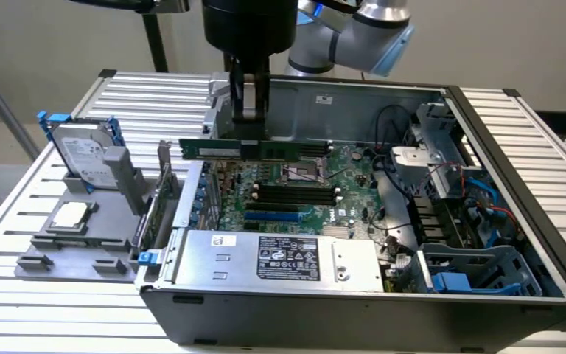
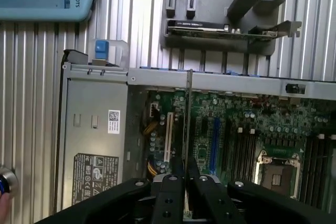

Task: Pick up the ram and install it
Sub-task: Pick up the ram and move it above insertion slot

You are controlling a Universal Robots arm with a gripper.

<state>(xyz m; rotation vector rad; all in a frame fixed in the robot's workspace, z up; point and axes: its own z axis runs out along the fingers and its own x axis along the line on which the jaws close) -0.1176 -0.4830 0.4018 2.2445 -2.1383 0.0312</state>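
The ram (image 1: 283,150) is a long green stick with black chips, hanging level above the motherboard (image 1: 347,214) inside the open computer case. My gripper (image 1: 248,139) is shut on it near its middle, its dark fingers (image 1: 239,103) pointing straight down. Below and in front lie the black memory slots (image 1: 288,195) beside the processor socket (image 1: 303,173). In the wrist view the ram (image 2: 187,114) shows edge-on as a thin line running out from my gripper (image 2: 186,176), over the board, with the black slots (image 2: 242,148) off to one side.
A grey fixture (image 1: 71,243) at the exterior view's left holds a hard drive (image 1: 82,151), a silver processor chip (image 1: 70,215) and a green card with a metal bracket (image 1: 160,195). The power supply (image 1: 283,258) sits at the case front. Cables and drive bays (image 1: 450,184) crowd the right.
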